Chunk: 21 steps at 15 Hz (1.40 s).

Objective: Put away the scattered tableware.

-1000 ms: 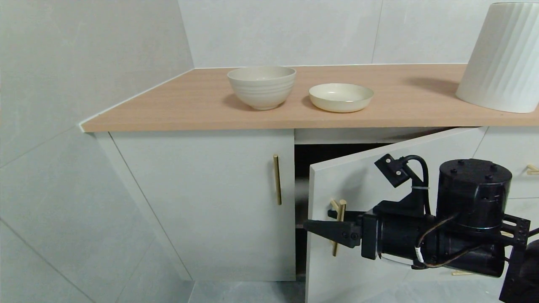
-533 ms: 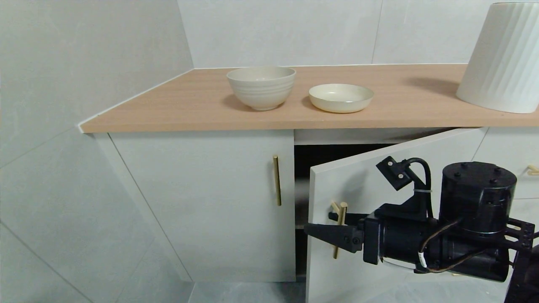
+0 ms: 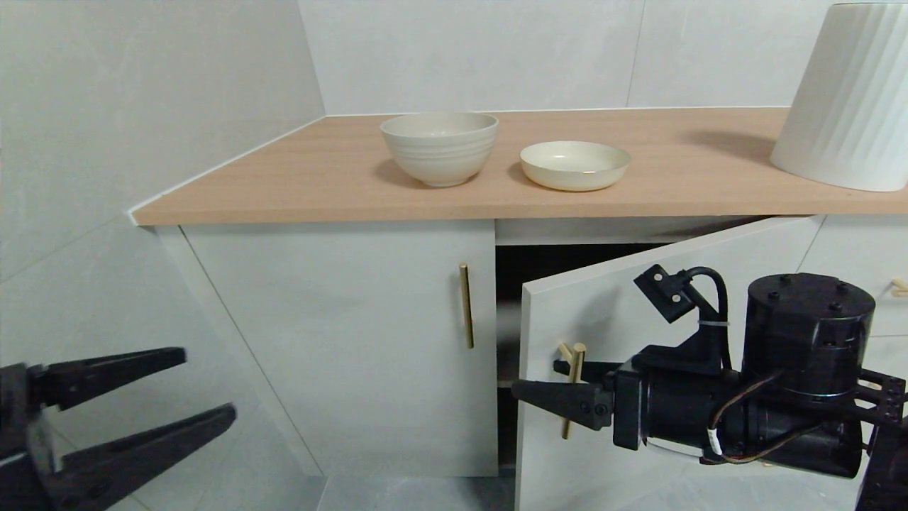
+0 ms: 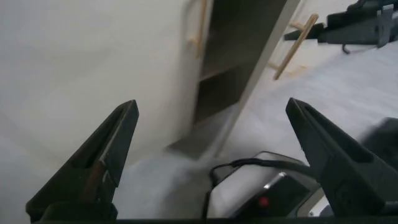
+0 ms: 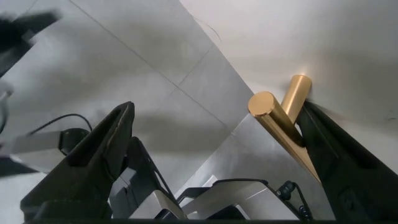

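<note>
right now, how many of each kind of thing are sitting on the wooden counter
deep bowl: 1
shallow dish: 1
white ribbed container: 1
total: 3

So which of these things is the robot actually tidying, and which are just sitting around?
Part of the job: ribbed cream bowl, shallow cream dish, half-open white cabinet door, its brass bar handle, right gripper open around that handle.

Just lying about: tall white ribbed container, closed white cabinet door, wooden countertop.
</note>
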Available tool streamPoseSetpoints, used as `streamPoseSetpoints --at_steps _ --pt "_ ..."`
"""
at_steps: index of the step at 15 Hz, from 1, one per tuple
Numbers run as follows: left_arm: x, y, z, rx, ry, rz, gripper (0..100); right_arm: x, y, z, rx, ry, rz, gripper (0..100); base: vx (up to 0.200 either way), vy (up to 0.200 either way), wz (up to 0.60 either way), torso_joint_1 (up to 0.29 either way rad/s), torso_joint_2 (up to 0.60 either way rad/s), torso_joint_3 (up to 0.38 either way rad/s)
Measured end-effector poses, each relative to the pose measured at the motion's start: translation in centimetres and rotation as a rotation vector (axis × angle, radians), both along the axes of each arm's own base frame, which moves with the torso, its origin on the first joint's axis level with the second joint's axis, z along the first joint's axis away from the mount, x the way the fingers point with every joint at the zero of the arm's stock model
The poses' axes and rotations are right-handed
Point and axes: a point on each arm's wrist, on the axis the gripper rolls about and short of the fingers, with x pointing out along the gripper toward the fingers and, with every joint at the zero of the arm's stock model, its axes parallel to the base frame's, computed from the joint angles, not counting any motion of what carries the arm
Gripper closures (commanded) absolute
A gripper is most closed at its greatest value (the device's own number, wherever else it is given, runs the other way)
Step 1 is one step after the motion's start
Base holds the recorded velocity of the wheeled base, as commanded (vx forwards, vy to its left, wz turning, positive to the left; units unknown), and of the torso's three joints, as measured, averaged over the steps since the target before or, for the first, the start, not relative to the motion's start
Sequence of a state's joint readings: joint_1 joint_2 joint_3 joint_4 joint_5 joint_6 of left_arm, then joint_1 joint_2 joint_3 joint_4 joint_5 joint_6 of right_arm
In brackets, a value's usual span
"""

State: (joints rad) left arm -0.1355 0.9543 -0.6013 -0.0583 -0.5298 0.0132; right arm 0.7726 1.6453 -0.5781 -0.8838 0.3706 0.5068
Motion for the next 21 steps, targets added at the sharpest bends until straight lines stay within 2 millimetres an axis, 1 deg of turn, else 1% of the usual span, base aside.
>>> streamPoseSetpoints --at_steps 1,2,4,5,6,8,10,13,16,18,21 --pt "2.0 -0.8 -0.4 -0.011 0.031 -0.038 0 0.0 0.0 0.0 0.000 0.000 0.001 0 0.000 0.000 0.00 0.000 0.00 0.000" --pt "3.6 -1.6 -1.1 -0.023 0.070 -0.072 0 0.0 0.0 0.0 0.000 0.000 0.003 0 0.000 0.000 0.00 0.000 0.00 0.000" --pt "5.7 -3.3 -3.1 -0.029 0.153 -0.133 0 -0.1 0.1 -0.1 -0.002 0.001 0.007 0 0.000 0.000 0.00 0.000 0.00 0.000" --pt "6.3 -4.1 -4.2 -0.027 0.195 -0.163 0 -0.2 0.1 -0.1 -0.002 0.001 0.009 0 0.000 0.000 0.00 0.000 0.00 0.000" --pt "6.5 -4.7 -5.0 -0.029 0.242 -0.181 100 -0.2 0.2 -0.1 -0.002 0.001 0.011 0 0.000 0.000 0.00 0.000 0.00 0.000" --pt "6.8 -5.5 -5.9 -0.033 0.296 -0.202 100 -0.2 0.2 -0.2 -0.003 0.002 0.012 0 0.000 0.000 0.00 0.000 0.00 0.000" --pt "6.9 -5.8 -6.0 -0.035 0.307 -0.209 100 -0.2 0.2 -0.2 -0.004 0.004 0.013 0 0.000 0.000 0.00 0.000 0.00 0.000" --pt "7.2 -6.2 -5.5 -0.071 0.324 -0.208 100 -0.2 0.3 -0.3 -0.006 0.006 0.016 0 0.000 0.000 0.00 0.000 0.00 0.000" --pt "7.8 -7.5 -4.6 -0.144 0.302 -0.233 100 -0.3 0.3 -0.3 -0.006 0.005 0.017 0 0.000 0.000 0.00 0.000 0.00 0.000" --pt "9.3 -8.8 -4.5 -0.184 0.248 -0.257 100 -0.3 0.3 -0.2 -0.005 0.005 0.016 0 0.000 0.000 0.00 0.000 0.00 0.000" --pt "12.8 -11.1 -5.0 -0.264 0.079 -0.260 100 -0.3 0.2 -0.1 -0.004 0.003 0.016 0 0.000 0.000 0.00 0.000 0.00 0.000"
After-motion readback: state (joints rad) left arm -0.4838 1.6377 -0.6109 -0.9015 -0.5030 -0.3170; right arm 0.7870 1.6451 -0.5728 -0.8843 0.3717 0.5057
